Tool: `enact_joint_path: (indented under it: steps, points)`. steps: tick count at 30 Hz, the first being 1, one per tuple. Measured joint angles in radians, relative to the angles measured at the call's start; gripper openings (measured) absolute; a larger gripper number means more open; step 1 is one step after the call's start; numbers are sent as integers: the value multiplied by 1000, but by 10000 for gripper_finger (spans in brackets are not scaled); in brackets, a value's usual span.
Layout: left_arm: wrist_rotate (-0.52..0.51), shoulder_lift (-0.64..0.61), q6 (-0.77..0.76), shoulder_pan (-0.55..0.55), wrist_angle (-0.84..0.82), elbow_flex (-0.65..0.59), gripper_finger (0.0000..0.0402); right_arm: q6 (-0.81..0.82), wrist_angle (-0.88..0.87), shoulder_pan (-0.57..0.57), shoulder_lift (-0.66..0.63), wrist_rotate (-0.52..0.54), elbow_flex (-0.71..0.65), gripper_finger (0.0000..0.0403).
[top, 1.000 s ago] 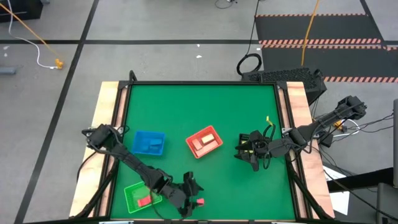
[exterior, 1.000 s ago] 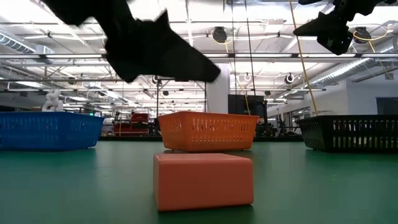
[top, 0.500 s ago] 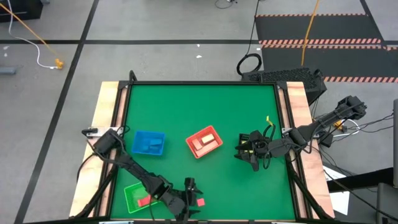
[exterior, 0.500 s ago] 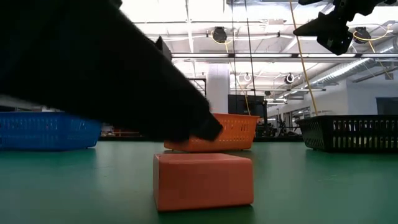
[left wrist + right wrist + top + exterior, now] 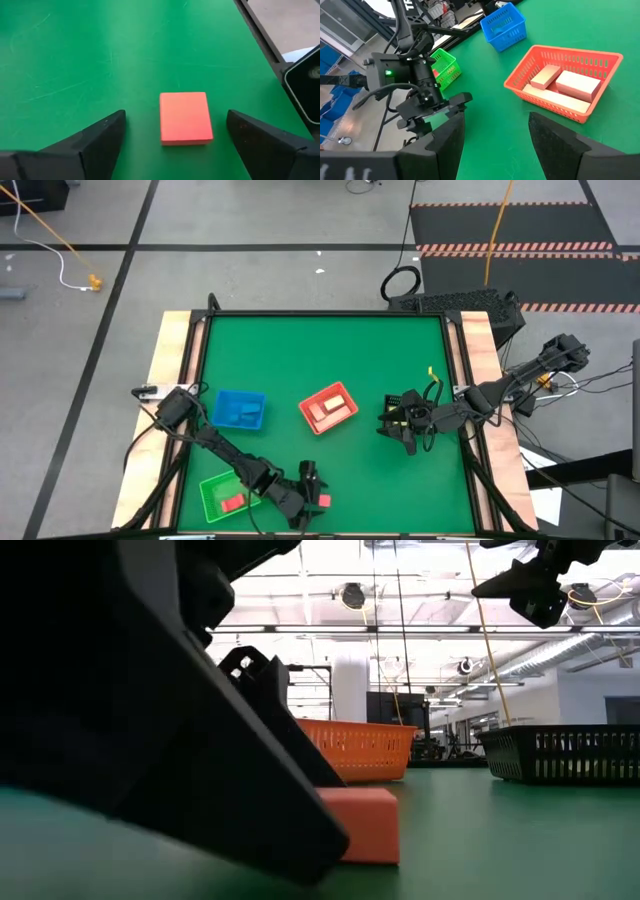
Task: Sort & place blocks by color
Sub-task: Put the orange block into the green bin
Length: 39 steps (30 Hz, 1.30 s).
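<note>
Left gripper (image 5: pixel 170 132), fingers spread wide, straddles the red block (image 5: pixel 185 118), which lies flat on the green tabletop (image 5: pixel 100 55) at its near edge, right of the green basket (image 5: pixel 222 497). To grasp well: lower until the fingers flank the block's sides squarely, then close evenly. Right gripper (image 5: pixel 495 135) waits at the right, fingers apart and empty, beside the red basket (image 5: pixel 565 82).

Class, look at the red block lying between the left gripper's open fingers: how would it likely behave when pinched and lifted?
The red block looks rigid with flat, parallel sides, so the left gripper should pinch it squarely. Lying flat and low, it probably won't roll or tip.
</note>
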Motion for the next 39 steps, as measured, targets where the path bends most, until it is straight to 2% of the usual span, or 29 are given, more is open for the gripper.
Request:
enact_joint_path:
  steps: [4, 10, 11, 17, 23, 26, 31, 35, 39]
  points:
    - [6, 0, -1, 0, -4, 0, 293, 0, 0, 0, 0, 0, 0, 210]
    - [8, 0, -34, 10, -5, 0, 139, 0, 0, 0, 0, 0, 0, 210]
    - [9, 0, -41, 14, -3, 0, 130, 0, 0, 0, 0, 0, 0, 210]
    - [10, -41, -92, 27, -7, 0, 132, 0, 0, 0, 0, 0, 0, 210]
    - [-1, -133, -94, 42, -4, 0, 132, 0, 0, 0, 0, 0, 0, 210]
    - [-39, -202, -85, 42, -63, 0, 132, 0, 0, 0, 0, 0, 0, 210]
    - [-137, -343, -125, 27, -281, 0, 132, 0, 0, 0, 0, 0, 0, 210]
    - [-187, -474, -252, -1, -488, 0, 132, 0, 0, 0, 0, 0, 0, 210]
    - [-188, -571, -413, -56, -660, 0, 132, 0, 0, 0, 0, 0, 0, 210]
